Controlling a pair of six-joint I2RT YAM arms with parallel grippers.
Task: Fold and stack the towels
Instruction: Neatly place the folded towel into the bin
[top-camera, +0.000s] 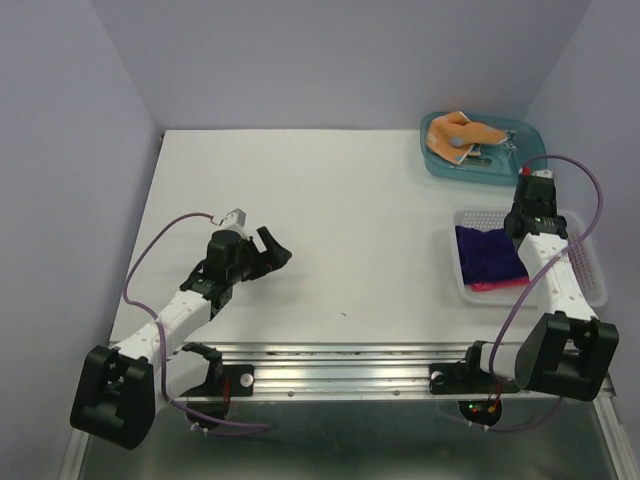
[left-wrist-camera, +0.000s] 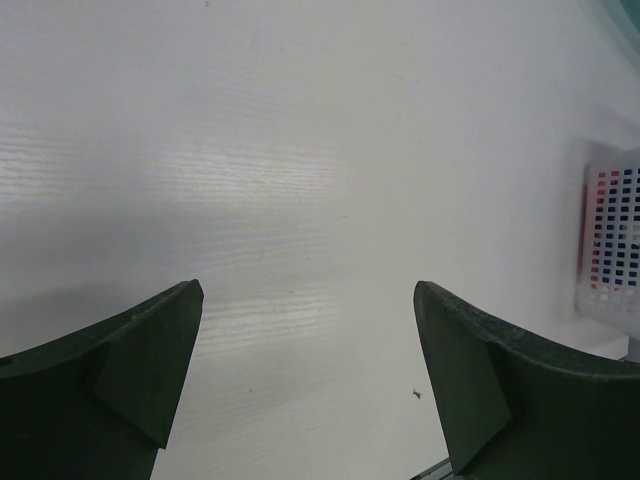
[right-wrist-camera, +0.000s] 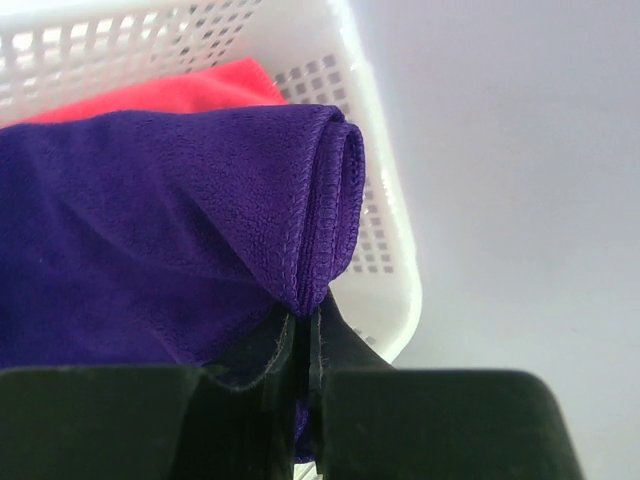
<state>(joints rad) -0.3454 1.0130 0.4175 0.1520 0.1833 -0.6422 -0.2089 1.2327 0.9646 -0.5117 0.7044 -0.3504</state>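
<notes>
right gripper (right-wrist-camera: 305, 328) grips purple towel (right-wrist-camera: 150, 220) (folded edge)

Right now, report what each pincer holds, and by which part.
The right pincer is shut on the purple towel, pinching its folded edge where it lies in the white basket. The left pincer is open and holds nothing.

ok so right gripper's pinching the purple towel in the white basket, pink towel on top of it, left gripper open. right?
Wrong on one point: the pink towel lies under the purple towel, not on top, as the top external view shows. Otherwise yes: right gripper pinches the purple towel in the white basket, left gripper open.
</notes>
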